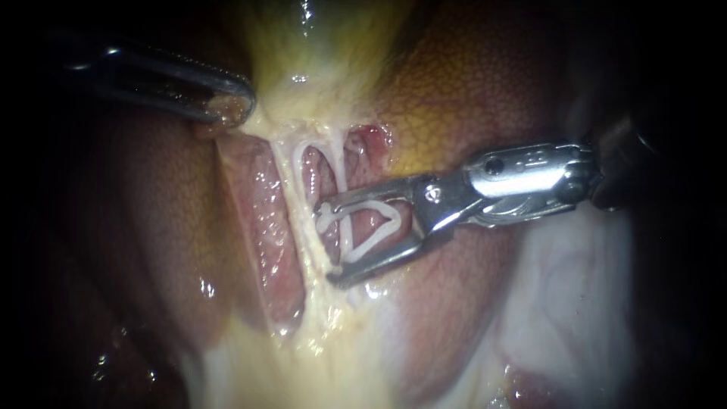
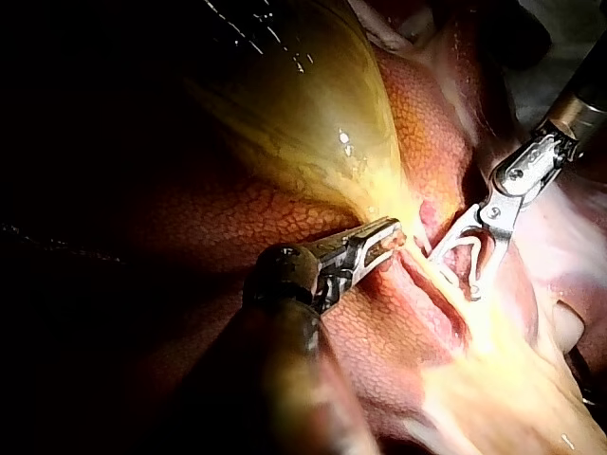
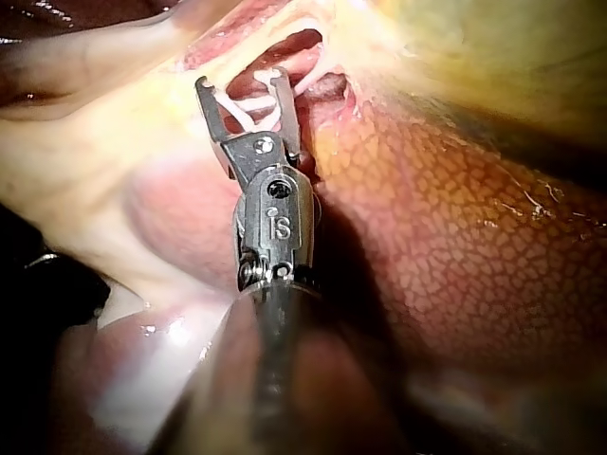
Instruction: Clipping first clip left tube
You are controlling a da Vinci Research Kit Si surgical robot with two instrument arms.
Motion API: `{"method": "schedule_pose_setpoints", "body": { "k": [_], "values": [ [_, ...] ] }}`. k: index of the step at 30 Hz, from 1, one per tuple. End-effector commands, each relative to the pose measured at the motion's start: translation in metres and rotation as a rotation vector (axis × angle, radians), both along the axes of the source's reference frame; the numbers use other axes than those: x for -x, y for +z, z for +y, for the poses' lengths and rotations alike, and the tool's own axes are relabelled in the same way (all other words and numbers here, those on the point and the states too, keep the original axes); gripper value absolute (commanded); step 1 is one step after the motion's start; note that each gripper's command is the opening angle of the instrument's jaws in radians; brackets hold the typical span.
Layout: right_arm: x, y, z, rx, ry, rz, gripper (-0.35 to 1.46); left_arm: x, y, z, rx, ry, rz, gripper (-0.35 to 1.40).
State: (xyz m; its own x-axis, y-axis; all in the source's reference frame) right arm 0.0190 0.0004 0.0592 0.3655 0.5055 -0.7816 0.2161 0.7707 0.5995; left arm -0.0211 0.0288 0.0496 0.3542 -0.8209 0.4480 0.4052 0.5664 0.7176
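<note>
The left tube (image 1: 294, 178) was a thin, pale, wet strand running down from the gallbladder (image 1: 318, 60), just left of the right tube (image 1: 342, 170). You should have judged it soft, slippery and easy to tear, so it wanted squeezing square across its bare middle stretch, never dragging sideways. The clip (image 1: 394, 220) sat open in a white V along both jaws of your right instrument (image 1: 330, 242), which stood wide apart around it. The right tube crossed inside that V, while the left tube lay at the jaw tips. Whether it was fully inside you could not tell. In my judgement, you needed to reach a little further left before closing. At the far left, your left instrument (image 1: 231, 106) had its jaws closed on a fold of the gallbladder, holding both tubes taut. The mottled liver (image 1: 469, 91) lay behind and to the right.
</note>
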Motion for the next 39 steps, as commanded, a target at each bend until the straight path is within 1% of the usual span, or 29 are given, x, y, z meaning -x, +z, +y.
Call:
{"method": "schedule_pose_setpoints", "body": {
  "k": [1, 5, 6, 10, 13, 19, 21, 26, 27, 31, 39],
  "values": [
    [0.0, 0.0001, 0.0001, -0.006, 0.0, 0.003, 0.51, 0.0, 0.0, 0.0, 0.0, 0.0, 0.0, -0.35],
    [0.0001, 0.0004, 0.0003, -0.051, -0.002, 0.051, 0.51, 0.0001, 0.0001, -0.0001, 0.001, -0.001, 0.001, -0.35],
    [0.0001, 0.0004, 0.0003, -0.073, -0.004, 0.07, 0.51, 0.0001, 0.0001, -0.0001, 0.001, -0.001, 0.001, -0.35],
    [-0.0001, 0.0005, 0.0003, -0.116, -0.017, 0.115, 0.5, 0.0002, 0.0002, -0.0001, 0.001, -0.002, 0.001, -0.35],
    [-0.0003, 0.0008, -0.0001, -0.128, -0.036, 0.133, 0.49, 0.0002, 0.0002, -0.0001, 0.001, -0.002, 0.001, -0.35],
    [-0.0011, 0.0015, -0.0011, -0.137, -0.058, 0.143, 0.49, 0.0003, 0.0002, -0.0001, 0.001, -0.002, 0.001, -0.35],
    [-0.0012, 0.0015, -0.0014, -0.144, -0.058, 0.153, 0.49, 0.0003, 0.0002, -0.0001, 0.001, -0.002, 0.001, -0.35],
    [-0.002, 0.001, -0.0019, -0.182, -0.036, 0.196, 0.49, 0.0003, 0.0002, -0.0001, 0.001, -0.002, 0.001, -0.35],
    [-0.0022, 0.0009, -0.002, -0.189, -0.031, 0.198, 0.49, 0.0003, 0.0002, -0.0001, 0.001, -0.002, 0.001, -0.35],
    [-0.003, 0.0002, -0.0025, -0.207, -0.045, 0.23, 0.48, 0.0003, 0.0002, -0.0001, 0.001, -0.002, 0.001, -0.35],
    [-0.0042, -0.001, -0.0034, -0.247, -0.091, 0.284, 0.46, 0.0003, 0.0002, -0.0001, 0.001, -0.002, 0.001, -0.35]
  ]
}}
